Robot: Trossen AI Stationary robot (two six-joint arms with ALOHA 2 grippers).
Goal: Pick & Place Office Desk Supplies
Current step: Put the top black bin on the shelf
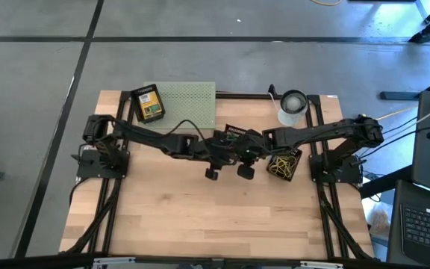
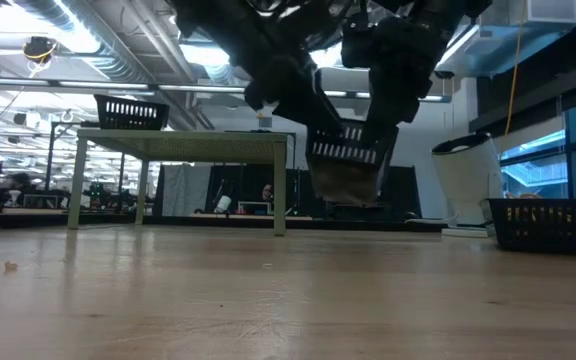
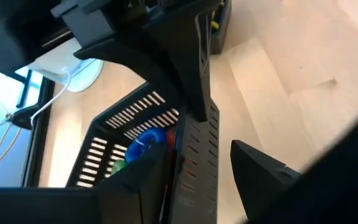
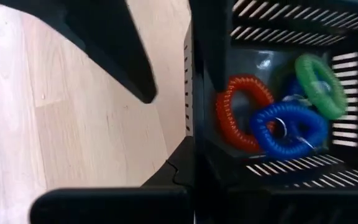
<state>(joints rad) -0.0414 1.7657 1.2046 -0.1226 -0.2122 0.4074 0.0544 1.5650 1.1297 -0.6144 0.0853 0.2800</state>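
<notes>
A black slotted basket (image 2: 346, 160) hangs above the middle of the table. In it lie red (image 4: 241, 121), blue (image 4: 288, 127) and green (image 4: 319, 84) coil bands. My right gripper (image 4: 188, 155) is shut on the basket's wall. My left gripper (image 3: 197, 152) comes in from the table's left and is open. It stands astride the same wall, with one finger (image 4: 210, 43) inside the basket and the other (image 4: 123, 50) outside. A yellow-green crayon box (image 1: 149, 104) lies on the pale green rack (image 1: 189, 101). My right gripper pinches the top edge of the basket's side wall (image 4: 190, 134), one finger inside the basket and one outside. The fingers come slanting down from the table's right. The basket hangs below them, lifted clear of the table and tilted, its far end lower.
A second black basket (image 1: 284, 164) holding tan bands stands on the table at the right, under my right arm. A white cup (image 1: 293, 104) stands at the far right. The near half of the wooden table (image 1: 215, 217) is bare.
</notes>
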